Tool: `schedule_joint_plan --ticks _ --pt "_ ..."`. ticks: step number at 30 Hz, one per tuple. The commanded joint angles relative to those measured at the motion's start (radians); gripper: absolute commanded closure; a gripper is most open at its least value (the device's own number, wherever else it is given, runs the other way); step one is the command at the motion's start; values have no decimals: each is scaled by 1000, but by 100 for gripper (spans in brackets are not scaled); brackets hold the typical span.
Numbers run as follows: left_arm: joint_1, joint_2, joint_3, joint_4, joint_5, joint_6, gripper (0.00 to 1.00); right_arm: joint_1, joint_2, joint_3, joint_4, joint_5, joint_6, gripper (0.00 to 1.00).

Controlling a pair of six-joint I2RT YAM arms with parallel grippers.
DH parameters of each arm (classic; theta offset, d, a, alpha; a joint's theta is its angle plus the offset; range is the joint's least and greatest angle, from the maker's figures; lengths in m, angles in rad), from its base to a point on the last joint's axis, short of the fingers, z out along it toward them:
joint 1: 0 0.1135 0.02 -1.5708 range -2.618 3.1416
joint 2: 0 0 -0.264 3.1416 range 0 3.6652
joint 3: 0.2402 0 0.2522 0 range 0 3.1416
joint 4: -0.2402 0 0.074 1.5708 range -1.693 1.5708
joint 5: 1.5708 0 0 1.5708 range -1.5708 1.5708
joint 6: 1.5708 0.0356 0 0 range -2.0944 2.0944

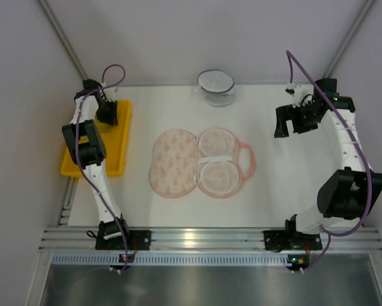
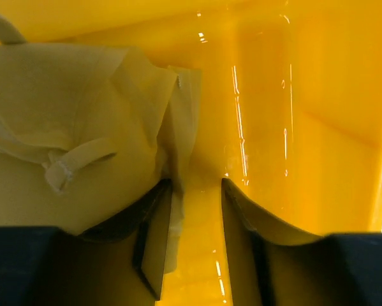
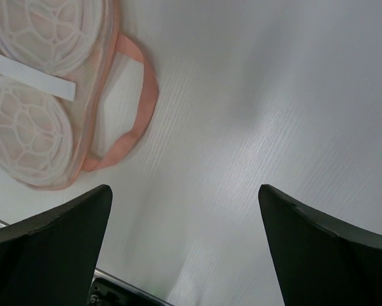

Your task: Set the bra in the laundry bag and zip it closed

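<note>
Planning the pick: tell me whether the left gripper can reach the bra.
Probably yes: the left gripper is closing inside the yellow tray, with the bra's edge between its fingers.

The tray (image 2: 293, 95) is glossy yellow plastic with bright glints. The bra (image 2: 63, 127) is soft matt cloth. The bag (image 1: 175, 162) is printed fabric with mesh inside. The bench (image 3: 273, 95) is matt white, finely grained.
</note>
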Motion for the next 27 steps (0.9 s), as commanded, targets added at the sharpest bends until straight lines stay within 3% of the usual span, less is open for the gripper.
schedule_joint_plan --ticks 1,3,4,21,27 --pt "0 20 -9 18 -32 3 71 12 -50 -3 -9 2 12 1" --pt "0 13 -23 18 -18 5 95 12 -59 -16 -4 2 10 1" --pt "0 -4 -40 18 -12 0 100 12 -62 -20 -3 1 12 0" --pt "0 -424 -54 17 68 -17 100 14 -56 -20 20 -41 -5 1" --pt "-2 -507 15 18 193 -23 100 18 -59 -5 40 -48 -4 1"
